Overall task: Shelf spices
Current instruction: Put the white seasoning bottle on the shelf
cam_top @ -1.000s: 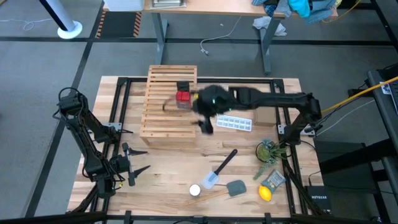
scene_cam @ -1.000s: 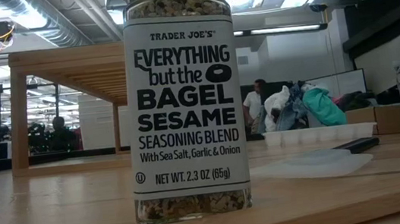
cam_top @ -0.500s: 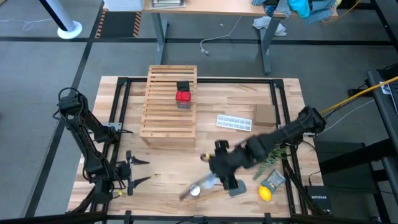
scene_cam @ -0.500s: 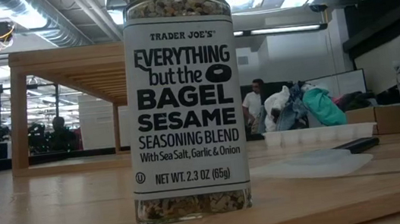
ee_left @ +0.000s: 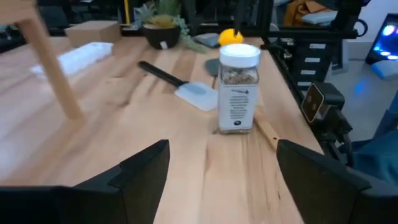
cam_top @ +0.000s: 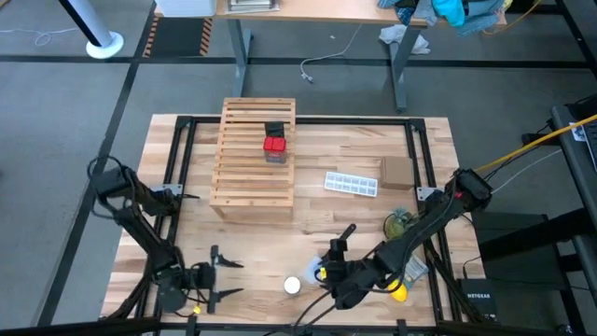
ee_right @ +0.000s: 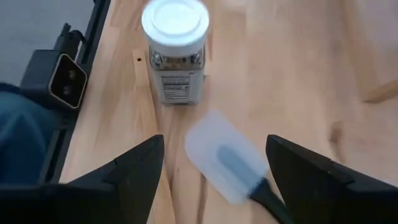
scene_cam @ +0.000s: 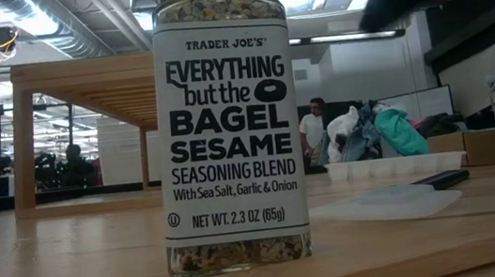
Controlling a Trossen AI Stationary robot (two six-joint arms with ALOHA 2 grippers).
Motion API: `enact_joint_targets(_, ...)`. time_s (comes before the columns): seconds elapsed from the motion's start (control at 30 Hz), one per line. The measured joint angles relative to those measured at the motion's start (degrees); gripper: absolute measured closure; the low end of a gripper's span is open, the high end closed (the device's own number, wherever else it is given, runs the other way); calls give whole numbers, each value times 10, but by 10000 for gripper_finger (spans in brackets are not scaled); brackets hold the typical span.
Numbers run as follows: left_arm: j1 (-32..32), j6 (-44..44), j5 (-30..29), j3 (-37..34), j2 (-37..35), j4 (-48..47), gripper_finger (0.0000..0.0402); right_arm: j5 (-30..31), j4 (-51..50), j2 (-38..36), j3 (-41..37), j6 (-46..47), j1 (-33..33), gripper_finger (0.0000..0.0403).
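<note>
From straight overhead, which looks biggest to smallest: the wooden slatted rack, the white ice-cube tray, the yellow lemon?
1. Light wooden slatted rack, by far the largest.
2. White ice-cube tray.
3. Yellow lemon, partly hidden by the right arm, yet clearly smallest.

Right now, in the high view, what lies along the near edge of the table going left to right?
Left gripper → clear jar with white lid → right gripper → lemon.

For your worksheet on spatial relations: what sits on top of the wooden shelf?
Two spices sit on the shelf: a red box and a black container touching it. What lies beneath the slats is covered. The clear jar is on the table.
</note>
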Motion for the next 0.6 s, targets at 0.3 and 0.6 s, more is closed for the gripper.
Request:
enact_joint_targets(0.3, 75, 42, 97, 42, 90, 79, 112, -27, 248, 0, -135, 15, -29, 114)
enact_joint_targets(0.6, 113, 84, 127, 85, 114, 79, 112, -41, 431, 35, -183, 9, -30, 114)
